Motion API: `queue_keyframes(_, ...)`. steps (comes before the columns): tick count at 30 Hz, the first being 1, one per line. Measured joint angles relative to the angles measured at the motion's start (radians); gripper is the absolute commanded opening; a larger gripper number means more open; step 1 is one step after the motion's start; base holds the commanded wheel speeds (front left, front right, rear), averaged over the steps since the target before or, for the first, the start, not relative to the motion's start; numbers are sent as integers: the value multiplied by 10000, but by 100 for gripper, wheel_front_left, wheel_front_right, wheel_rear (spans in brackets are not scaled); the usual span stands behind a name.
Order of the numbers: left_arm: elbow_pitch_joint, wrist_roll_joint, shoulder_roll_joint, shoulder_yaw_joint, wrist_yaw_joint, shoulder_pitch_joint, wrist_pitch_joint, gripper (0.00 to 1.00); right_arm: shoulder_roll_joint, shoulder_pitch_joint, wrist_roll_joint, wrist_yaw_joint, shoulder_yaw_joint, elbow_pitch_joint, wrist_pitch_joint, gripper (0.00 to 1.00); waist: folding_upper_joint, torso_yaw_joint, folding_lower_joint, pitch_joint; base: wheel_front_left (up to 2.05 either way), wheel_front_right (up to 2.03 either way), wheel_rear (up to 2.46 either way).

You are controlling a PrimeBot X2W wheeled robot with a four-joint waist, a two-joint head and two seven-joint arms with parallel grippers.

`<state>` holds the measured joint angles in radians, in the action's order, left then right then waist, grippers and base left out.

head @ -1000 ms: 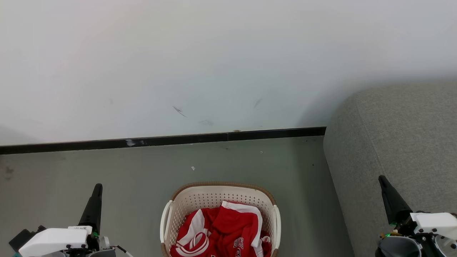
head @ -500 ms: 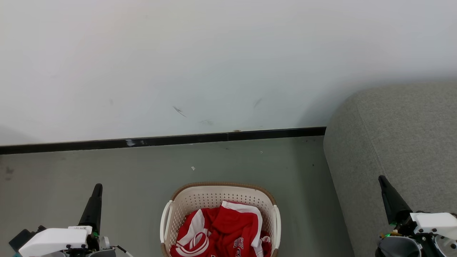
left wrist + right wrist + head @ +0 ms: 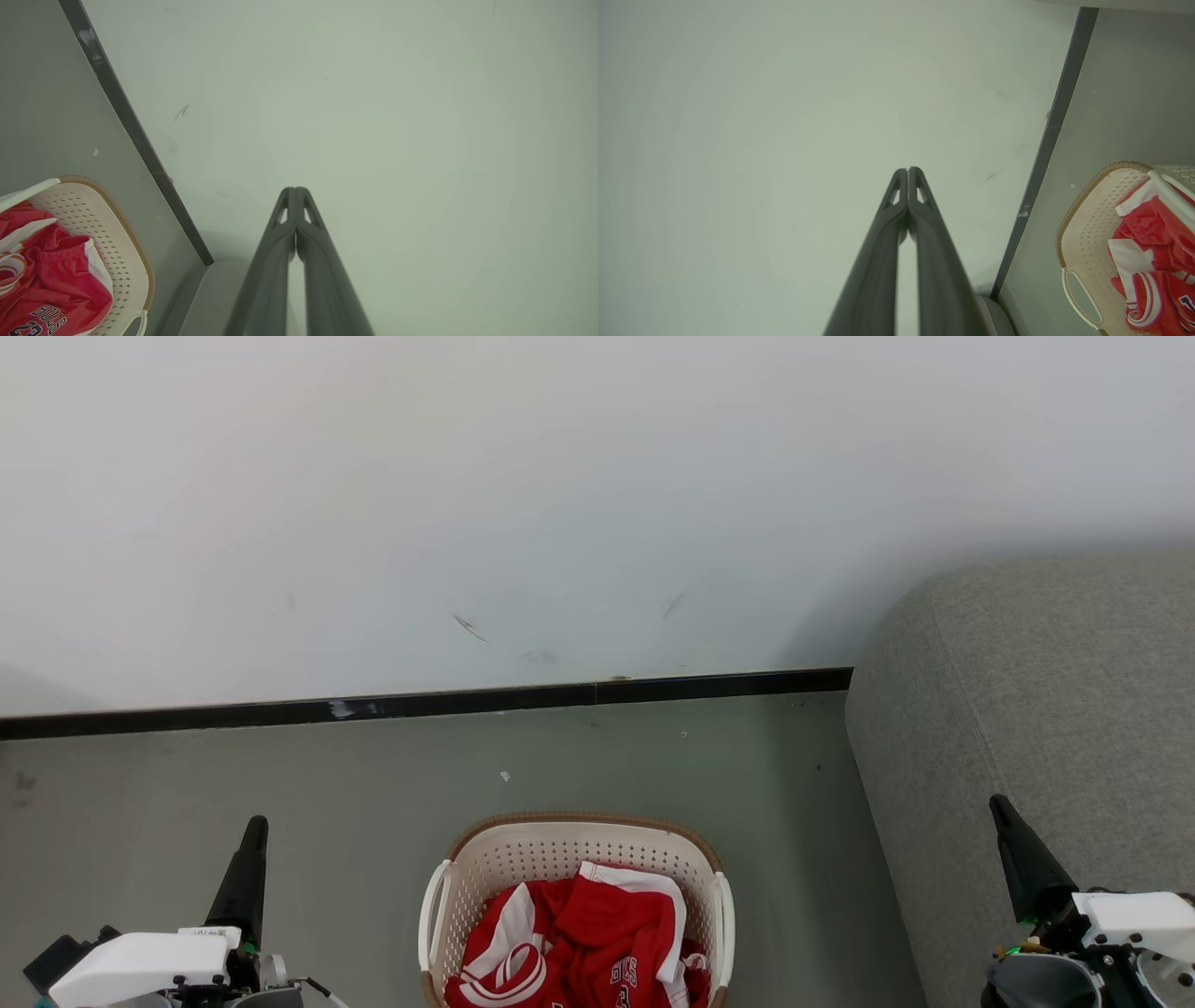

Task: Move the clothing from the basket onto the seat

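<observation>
A cream laundry basket [image 3: 560,849] with a brown rim stands on the grey-green floor [image 3: 355,784] at the bottom centre of the head view, near a white wall [image 3: 560,495] edged by a black baseboard [image 3: 420,703]. The clothing [image 3: 597,943], crumpled red fabric with white trim and "BULLS" lettering, lies inside the basket. The seat [image 3: 1055,691], a grey upholstered sofa with a rounded edge, sits to the basket's right, with a strip of floor between them. Dark scuff marks [image 3: 470,627] streak the wall, and a pale speck [image 3: 504,776] dots the floor. The left gripper [image 3: 255,824] hovers over bare floor left of the basket, fingers pressed together and empty. The right gripper [image 3: 998,803] hangs over the sofa's edge, likewise closed on nothing.
</observation>
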<state>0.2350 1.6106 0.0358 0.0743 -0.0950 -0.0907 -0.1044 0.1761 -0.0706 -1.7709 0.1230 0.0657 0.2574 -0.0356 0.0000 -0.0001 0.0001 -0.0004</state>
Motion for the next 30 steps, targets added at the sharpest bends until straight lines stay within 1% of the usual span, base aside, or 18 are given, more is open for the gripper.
queue_keyframes(30,0,0,0,0,0,0,0,0,4,0,-54,0,6,0,0,0,0,0,-1,0,0,0,0)
